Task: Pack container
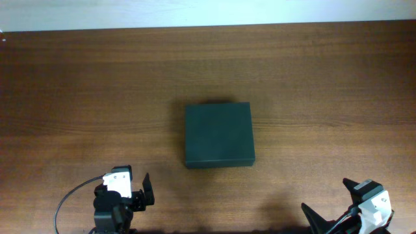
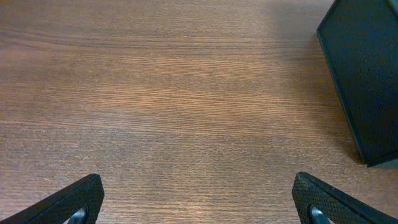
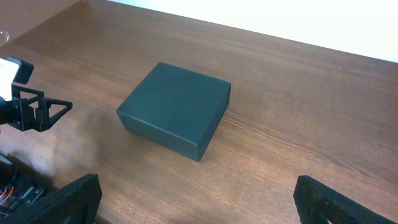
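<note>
A brown wood-grain surface (image 1: pixel 78 84) stretches ahead of the left hand (image 2: pixel 199 196) and the right hand (image 3: pixel 199 196). Far beyond them a pale white strip (image 1: pixel 195 12) borders it. The light is even.

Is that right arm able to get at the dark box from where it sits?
Probably yes: only bare table lies between the open right gripper and the container, so nothing seems to block it.

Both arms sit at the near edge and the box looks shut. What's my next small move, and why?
Probably ease the left pincer forward and to its right, toward the container. Its lid lies flat and closed, so nothing can go in, and the left pincer, open and empty, sits nearer to it than the right pincer. Which edge opens I cannot tell.
</note>
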Controlling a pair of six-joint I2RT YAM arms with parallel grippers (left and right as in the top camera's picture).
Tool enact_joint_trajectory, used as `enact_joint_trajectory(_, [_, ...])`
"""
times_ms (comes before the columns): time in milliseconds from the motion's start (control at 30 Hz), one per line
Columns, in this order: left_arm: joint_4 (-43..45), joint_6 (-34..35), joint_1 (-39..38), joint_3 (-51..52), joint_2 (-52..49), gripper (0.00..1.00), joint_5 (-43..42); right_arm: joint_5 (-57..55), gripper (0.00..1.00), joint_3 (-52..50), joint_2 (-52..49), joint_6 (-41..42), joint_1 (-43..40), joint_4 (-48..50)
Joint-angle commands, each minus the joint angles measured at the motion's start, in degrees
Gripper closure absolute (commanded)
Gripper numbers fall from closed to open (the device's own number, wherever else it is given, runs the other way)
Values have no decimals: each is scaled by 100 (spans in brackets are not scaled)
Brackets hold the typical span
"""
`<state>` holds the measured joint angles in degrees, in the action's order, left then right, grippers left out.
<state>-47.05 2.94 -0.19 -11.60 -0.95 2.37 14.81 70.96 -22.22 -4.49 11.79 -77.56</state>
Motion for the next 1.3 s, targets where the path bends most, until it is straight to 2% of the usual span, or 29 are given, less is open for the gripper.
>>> enact_joint_trajectory(0, [22, -258, 37, 68, 66, 1, 22, -48, 1, -20, 17, 28, 15, 35])
enact_joint_trajectory(767, [22, -258, 37, 68, 66, 1, 22, -205, 1, -203, 96, 48, -17, 223])
enact_joint_trajectory(867, [22, -258, 37, 68, 66, 1, 22, -509, 1, -748, 365, 46, -101, 704])
enact_joint_trajectory(1067, [22, -258, 37, 68, 66, 1, 22, -1261, 1, -2452, 1300, 44, -332, 1578])
enact_joint_trajectory(1267, [22, -258, 37, 68, 66, 1, 22, -1241, 1, -4068, 2024, 48, -623, 2529])
